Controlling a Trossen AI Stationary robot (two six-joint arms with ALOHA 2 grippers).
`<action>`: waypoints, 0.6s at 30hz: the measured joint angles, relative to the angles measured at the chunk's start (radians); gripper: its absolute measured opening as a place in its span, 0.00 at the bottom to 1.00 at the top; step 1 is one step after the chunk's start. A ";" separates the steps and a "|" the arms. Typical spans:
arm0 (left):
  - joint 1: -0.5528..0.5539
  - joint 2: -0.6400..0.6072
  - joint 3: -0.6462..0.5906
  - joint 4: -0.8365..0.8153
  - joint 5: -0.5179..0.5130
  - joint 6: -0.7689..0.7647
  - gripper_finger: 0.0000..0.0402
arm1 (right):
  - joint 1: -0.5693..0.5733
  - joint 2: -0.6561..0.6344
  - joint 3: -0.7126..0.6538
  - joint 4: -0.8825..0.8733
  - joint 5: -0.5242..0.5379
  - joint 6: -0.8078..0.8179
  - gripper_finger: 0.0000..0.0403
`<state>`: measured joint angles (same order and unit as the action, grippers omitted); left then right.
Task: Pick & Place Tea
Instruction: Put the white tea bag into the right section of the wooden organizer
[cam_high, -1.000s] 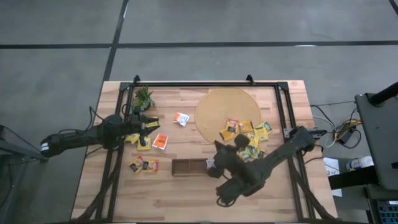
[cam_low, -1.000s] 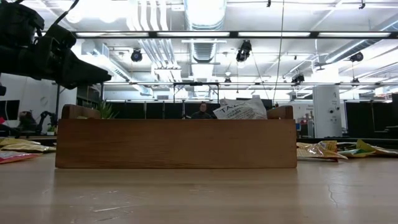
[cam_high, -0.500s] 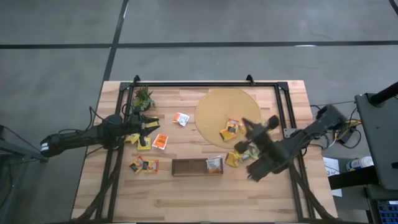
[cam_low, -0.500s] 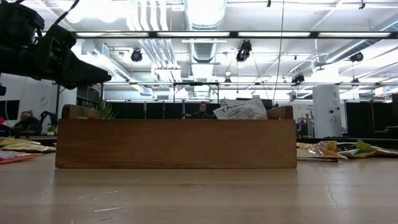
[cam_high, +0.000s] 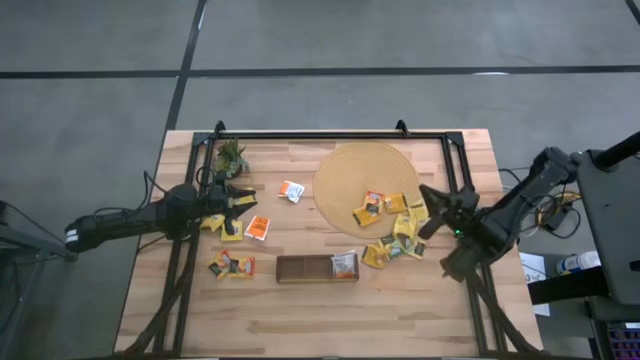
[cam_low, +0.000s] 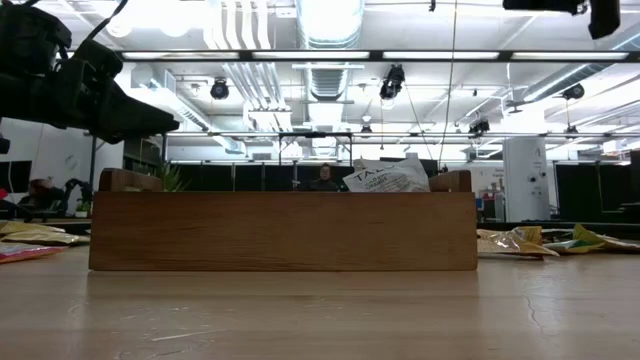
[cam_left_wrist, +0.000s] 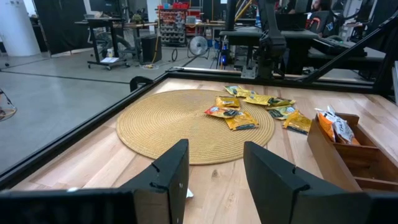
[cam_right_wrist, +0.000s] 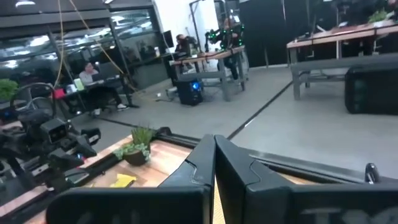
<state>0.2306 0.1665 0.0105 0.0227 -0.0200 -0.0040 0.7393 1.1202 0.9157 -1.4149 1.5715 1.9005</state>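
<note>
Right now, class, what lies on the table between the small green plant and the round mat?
One white-and-orange tea sachet lies between the plant and the mat, seen in the high view.

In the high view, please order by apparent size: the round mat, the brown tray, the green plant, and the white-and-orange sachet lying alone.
1. Round mat
2. Brown tray
3. Green plant
4. White-and-orange sachet

The plant and the sachet look close in size, so their order is unsure.

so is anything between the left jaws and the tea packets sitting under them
Nothing visible blocks them. In the high view the left gripper, jaws open, sits over the yellow and orange tea packets near the table's left side. The small plant stands off to one side, and the right gripper, jaws shut, is far across the table.
</note>
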 joint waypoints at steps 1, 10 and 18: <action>0.000 0.000 0.000 0.000 0.000 0.000 0.37 | 0.004 -0.011 -0.011 0.010 0.000 -0.003 0.02; 0.000 0.000 0.000 0.000 0.000 0.000 0.37 | -0.070 -0.043 -0.039 0.042 -0.051 -0.041 0.02; 0.000 0.000 0.000 0.000 0.000 0.000 0.37 | -0.080 -0.003 -0.055 0.056 -0.183 -0.176 0.02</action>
<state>0.2305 0.1665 0.0105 0.0223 -0.0200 -0.0040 0.6590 1.1169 0.8608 -1.3591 1.3890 1.7248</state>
